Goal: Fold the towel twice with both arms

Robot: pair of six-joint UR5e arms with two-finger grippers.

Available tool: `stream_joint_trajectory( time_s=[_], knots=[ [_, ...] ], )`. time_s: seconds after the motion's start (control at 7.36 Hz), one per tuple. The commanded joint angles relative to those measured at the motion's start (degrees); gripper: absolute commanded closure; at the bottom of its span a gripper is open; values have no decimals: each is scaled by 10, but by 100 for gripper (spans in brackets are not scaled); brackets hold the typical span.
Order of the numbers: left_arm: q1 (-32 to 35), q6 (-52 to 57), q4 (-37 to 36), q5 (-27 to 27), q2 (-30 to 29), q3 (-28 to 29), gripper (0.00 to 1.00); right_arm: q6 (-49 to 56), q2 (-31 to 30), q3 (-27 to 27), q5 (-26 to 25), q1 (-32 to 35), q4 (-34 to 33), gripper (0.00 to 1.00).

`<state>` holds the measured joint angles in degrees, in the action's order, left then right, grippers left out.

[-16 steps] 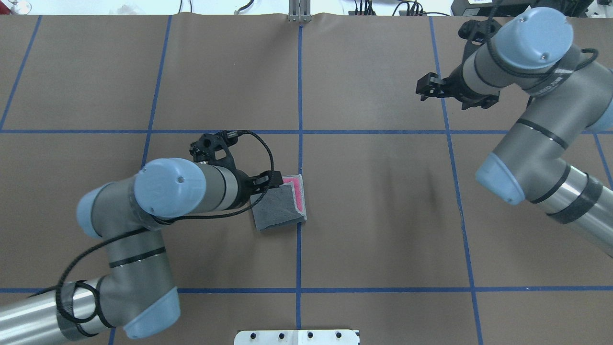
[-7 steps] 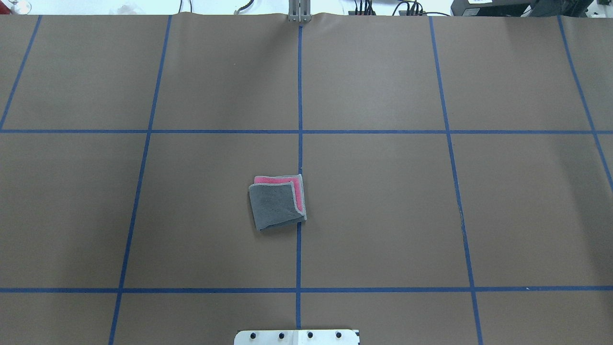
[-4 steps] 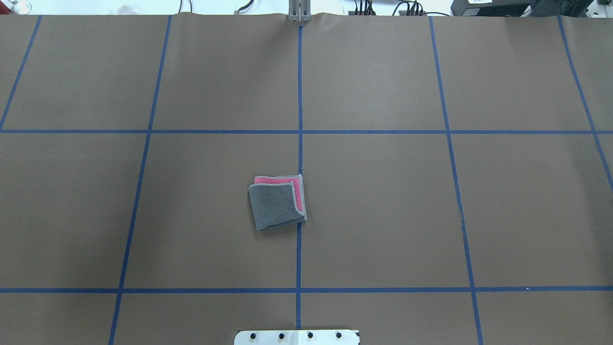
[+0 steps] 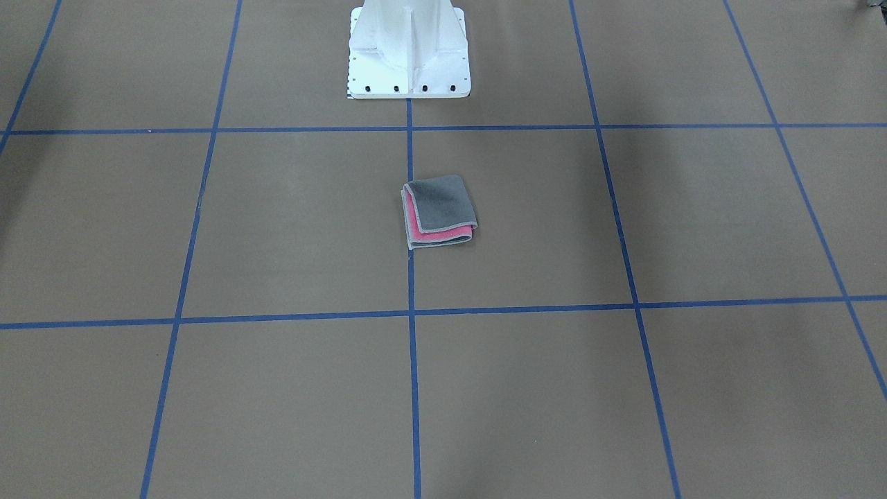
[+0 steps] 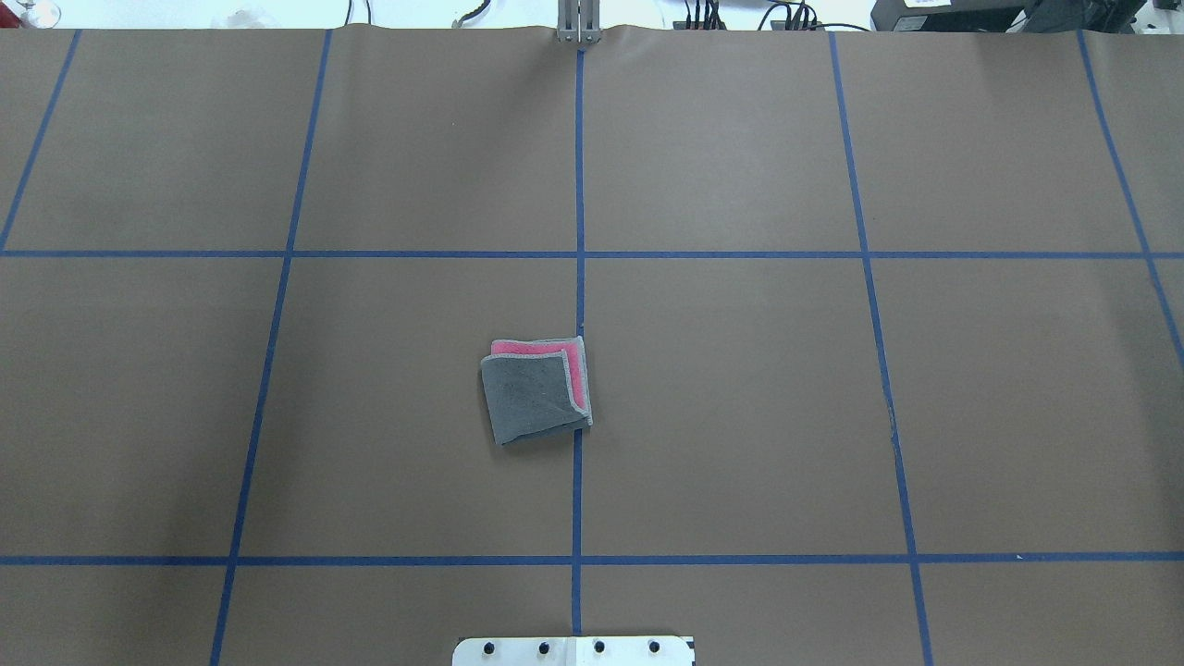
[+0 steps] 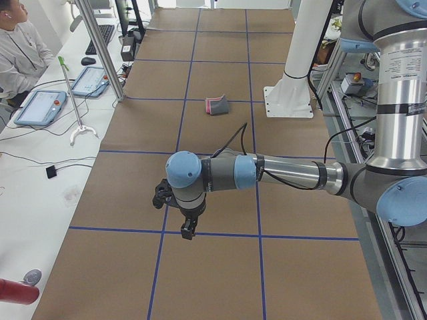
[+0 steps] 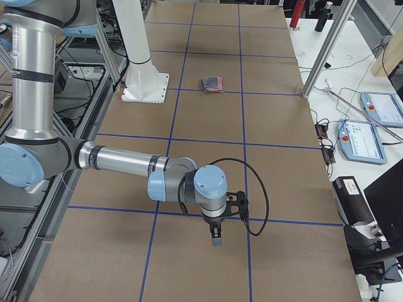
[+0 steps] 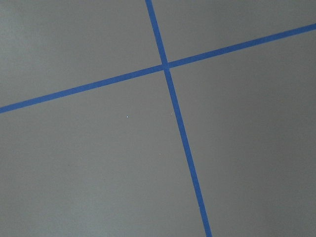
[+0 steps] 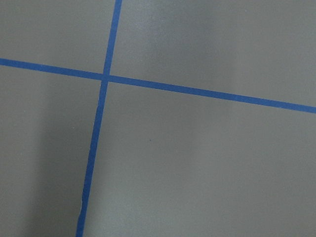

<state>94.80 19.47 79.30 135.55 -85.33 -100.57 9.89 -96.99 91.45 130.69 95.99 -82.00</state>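
The towel (image 5: 535,393) lies folded into a small square near the table's middle, dark grey face on top with a pink strip along two edges. It also shows in the front view (image 4: 438,211) and in both side views (image 6: 217,105) (image 7: 212,83). Nothing touches it. Both arms are out of the overhead and front views. The left gripper (image 6: 189,230) hangs over the table's left end, far from the towel. The right gripper (image 7: 216,239) hangs over the right end. I cannot tell whether either is open or shut. The wrist views show only brown mat and blue tape.
The white pedestal base (image 4: 409,55) stands at the robot's edge of the table. Blue tape lines (image 5: 578,185) grid the brown mat. An operator (image 6: 20,47) sits at a side bench with tablets (image 6: 40,107). A metal post (image 7: 318,56) stands beyond the far edge.
Since 2.2 s ago both arms have left the overhead view; the left gripper was at the towel's corner then. The towel lies the same over the last second.
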Motion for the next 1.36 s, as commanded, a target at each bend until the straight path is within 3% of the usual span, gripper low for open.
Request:
stream_joint_trajectory(
  time_s=[0.0,1.22],
  knots=[
    [-3,-70,84,1,29,3,0,-2,0,-1,0,0,0,0],
    [-4,-66,121,2,29,13,0,-3,-6,-9,11,0,3,0]
  ],
)
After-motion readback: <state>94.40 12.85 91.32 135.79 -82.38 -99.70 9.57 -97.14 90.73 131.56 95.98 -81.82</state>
